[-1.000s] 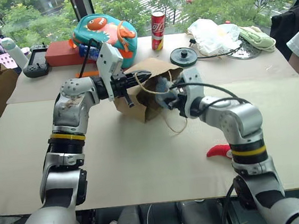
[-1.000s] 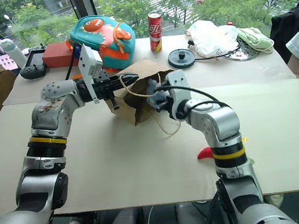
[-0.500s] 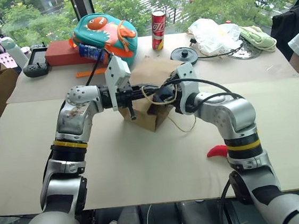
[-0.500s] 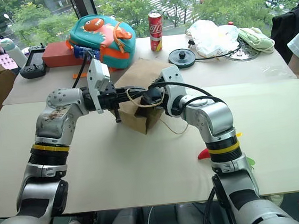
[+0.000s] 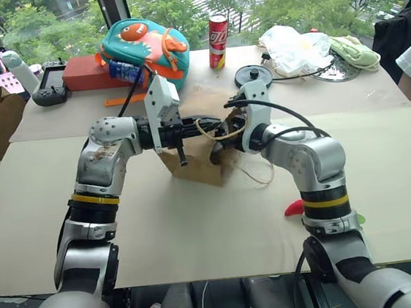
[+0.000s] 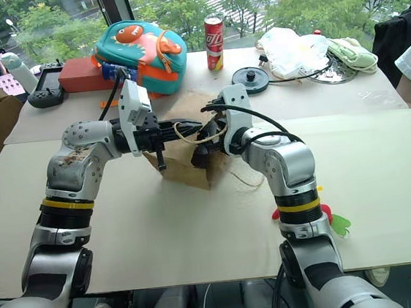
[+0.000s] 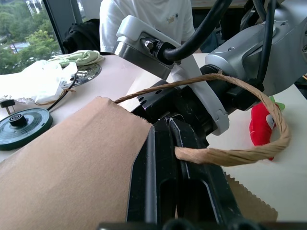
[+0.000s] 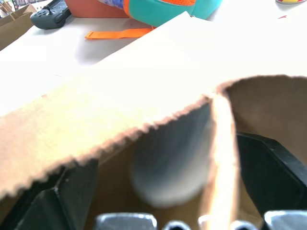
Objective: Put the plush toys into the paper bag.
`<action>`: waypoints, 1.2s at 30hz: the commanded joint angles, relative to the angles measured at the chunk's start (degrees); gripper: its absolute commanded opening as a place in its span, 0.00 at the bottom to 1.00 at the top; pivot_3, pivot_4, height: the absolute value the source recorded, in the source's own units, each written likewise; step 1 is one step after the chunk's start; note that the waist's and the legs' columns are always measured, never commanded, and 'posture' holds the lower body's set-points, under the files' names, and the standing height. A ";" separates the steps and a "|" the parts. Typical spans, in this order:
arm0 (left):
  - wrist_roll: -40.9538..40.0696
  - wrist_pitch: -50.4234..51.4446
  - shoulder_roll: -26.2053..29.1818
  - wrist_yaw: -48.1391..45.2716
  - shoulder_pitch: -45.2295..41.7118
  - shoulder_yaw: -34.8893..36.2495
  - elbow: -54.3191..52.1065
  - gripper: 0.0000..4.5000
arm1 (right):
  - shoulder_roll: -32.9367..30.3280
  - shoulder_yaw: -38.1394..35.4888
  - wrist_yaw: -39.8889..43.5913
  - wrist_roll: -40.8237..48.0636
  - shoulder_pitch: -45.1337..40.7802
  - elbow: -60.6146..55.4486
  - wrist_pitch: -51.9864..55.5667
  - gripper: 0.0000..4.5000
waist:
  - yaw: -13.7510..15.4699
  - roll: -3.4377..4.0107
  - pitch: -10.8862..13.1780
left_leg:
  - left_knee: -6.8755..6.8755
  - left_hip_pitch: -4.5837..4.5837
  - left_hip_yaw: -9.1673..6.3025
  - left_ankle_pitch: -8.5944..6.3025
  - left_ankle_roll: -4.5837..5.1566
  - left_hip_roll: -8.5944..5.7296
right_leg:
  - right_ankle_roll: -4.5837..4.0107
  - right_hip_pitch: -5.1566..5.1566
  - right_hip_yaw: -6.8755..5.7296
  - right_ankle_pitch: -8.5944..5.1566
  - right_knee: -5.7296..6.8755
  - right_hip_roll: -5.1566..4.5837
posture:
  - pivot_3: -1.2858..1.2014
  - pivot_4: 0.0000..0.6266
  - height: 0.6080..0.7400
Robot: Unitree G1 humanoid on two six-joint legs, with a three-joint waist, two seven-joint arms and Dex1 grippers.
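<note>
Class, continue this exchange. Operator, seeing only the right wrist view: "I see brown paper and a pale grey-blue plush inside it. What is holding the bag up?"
Observer: The left end effector is shut on the paper bag's cord handle.
Operator: Where is the other toy?
Observer: The red chili plush toy lies on the table, outside the bag, next to the right arm.
</note>
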 commanded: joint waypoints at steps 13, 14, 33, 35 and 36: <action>-1.78 0.39 2.59 -2.82 0.06 0.56 -1.58 0.00 | -27.20 -8.56 14.83 12.56 20.88 -32.23 14.43 1.00 | -0.10 -0.01 0.01 | -0.02 -0.03 -0.03 -0.01 0.02 -0.02 | 0.02 0.03 0.00 -0.02 -0.20 -0.01 | 0.52 0.24 0.95; -1.97 0.66 3.00 -3.42 0.28 0.55 -1.86 0.00 | -29.41 -10.05 16.18 13.73 22.40 -33.73 15.26 1.00 | -0.22 -0.01 0.01 | -0.01 0.01 0.00 -0.01 0.02 -0.02 | 0.03 0.03 0.02 -0.02 -0.26 0.00 | 0.52 0.24 0.95; -2.48 0.85 7.58 -7.59 1.29 1.11 -1.23 0.00 | -53.39 -2.08 21.88 6.14 40.12 -34.01 7.48 1.00 | 0.23 -0.02 0.01 | 0.10 0.13 0.07 -0.01 0.01 0.00 | 0.24 0.14 0.10 -0.16 -0.22 0.04 | 0.52 0.24 0.95; -2.53 1.08 7.22 -6.56 0.82 1.48 -0.69 0.00 | -53.14 -1.43 21.75 5.33 39.91 -33.33 6.92 0.94 | 0.26 -0.02 0.01 | 0.10 0.12 0.07 -0.01 0.01 0.00 | 0.24 0.13 0.10 -0.16 -0.22 0.04 | 0.52 0.24 0.95; -2.58 1.15 7.10 -6.07 0.64 1.61 -0.51 0.00 | -53.52 -0.68 21.88 4.64 40.23 -33.24 6.40 0.89 | 0.26 -0.02 0.01 | 0.11 0.12 0.07 -0.01 0.01 0.00 | 0.24 0.13 0.11 -0.16 -0.22 0.04 | 0.52 0.24 0.95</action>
